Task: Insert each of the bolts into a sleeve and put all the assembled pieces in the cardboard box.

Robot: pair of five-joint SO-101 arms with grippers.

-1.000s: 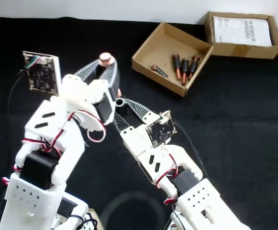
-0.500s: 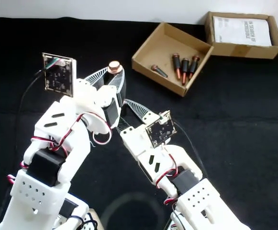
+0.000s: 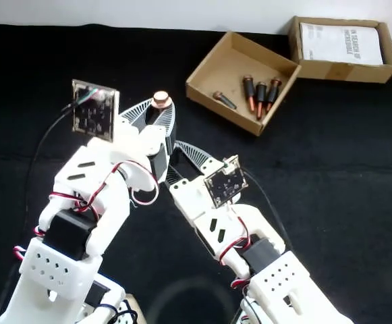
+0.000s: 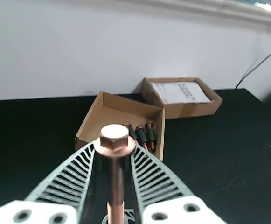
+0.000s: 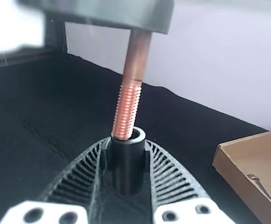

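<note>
My left gripper (image 3: 159, 111) is shut on a copper bolt (image 4: 115, 158), head up, shank pointing down. The bolt's head (image 3: 160, 100) shows from above between the ribbed fingers. My right gripper (image 5: 126, 149) is shut on a black sleeve (image 5: 127, 161), held upright just beneath. The bolt's threaded tip (image 5: 124, 116) sits at the mouth of the sleeve, just entering it. The open cardboard box (image 3: 209, 67) lies beyond both arms, holding several assembled pieces (image 3: 260, 94).
A second cardboard box (image 3: 378, 71) with a white paper sheet stands at the far right corner. A loose bolt (image 3: 224, 100) lies inside the open box. Black cloth covers the table; a white wall runs behind.
The left arm has moved down with the bolt, bringing it to the sleeve. The right arm has stayed nearly still.
</note>
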